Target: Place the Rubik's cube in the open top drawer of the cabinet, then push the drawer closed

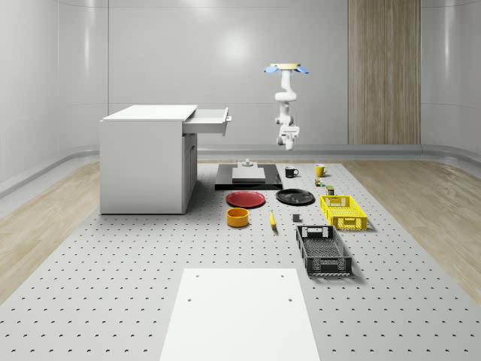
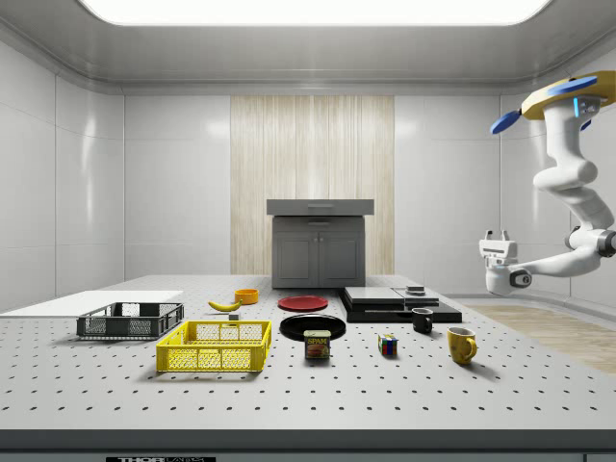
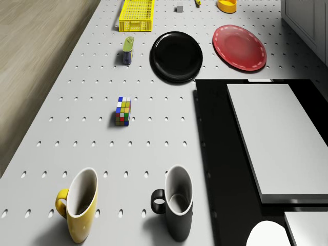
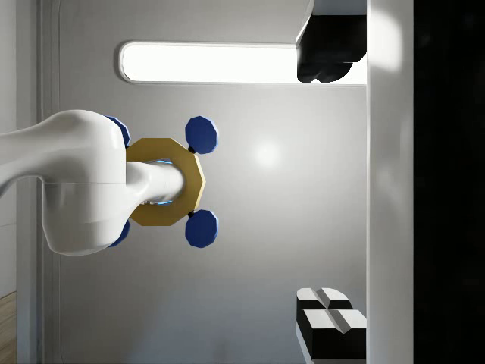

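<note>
Drone (image 1: 285,68) hovered high above the far end of the perforated table (image 1: 150,286), past the black mug (image 1: 291,172) and yellow mug (image 1: 319,170). Arm (image 2: 577,192) hung down and bent back, with the gripper (image 2: 497,237) turned upward, well above the table surface and touching nothing. Fingers (image 4: 331,299) stood apart in the wrist view, with nothing between them; drone body seen beyond them against the ceiling.

Rubik's cube (image 3: 122,110) rested on the table, near the edge on the whole-scene view's right, between the two mugs and the Spam can (image 3: 127,50). Well apart from the gripper. Black plate (image 3: 176,56) and red plate (image 3: 239,47) lay side by side further on; yellow basket (image 3: 136,15) beyond the can.

Cabinet (image 1: 146,158) stood at the whole-scene view's left, top drawer (image 1: 209,120) pulled open toward the drone. Black platform (image 3: 215,154) with a grey slab lay between cabinet and mugs.
</note>
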`<state>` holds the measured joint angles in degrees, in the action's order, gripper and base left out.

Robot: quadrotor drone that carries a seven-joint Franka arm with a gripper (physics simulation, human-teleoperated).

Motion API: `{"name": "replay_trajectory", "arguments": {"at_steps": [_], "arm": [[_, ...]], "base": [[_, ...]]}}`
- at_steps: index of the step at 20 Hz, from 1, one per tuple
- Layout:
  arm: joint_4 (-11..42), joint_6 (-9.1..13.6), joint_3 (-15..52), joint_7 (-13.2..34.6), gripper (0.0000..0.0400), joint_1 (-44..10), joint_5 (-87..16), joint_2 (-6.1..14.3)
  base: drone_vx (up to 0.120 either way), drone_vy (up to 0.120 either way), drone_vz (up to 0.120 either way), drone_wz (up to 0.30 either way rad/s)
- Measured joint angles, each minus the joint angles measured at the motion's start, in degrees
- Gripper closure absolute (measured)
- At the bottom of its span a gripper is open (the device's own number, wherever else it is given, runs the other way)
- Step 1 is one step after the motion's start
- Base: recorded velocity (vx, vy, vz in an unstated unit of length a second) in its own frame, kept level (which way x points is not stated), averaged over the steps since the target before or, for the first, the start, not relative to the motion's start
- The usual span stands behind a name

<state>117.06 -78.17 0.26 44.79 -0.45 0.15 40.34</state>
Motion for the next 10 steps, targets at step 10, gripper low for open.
{"name": "replay_trajectory", "arguments": {"at_steps": [10], "arm": [[0.2,-0.4,0.1,0.0,0.0,-0.1,-0.1,0.3]], "base": [[0.12,0.12,0.0,0.0]]}}
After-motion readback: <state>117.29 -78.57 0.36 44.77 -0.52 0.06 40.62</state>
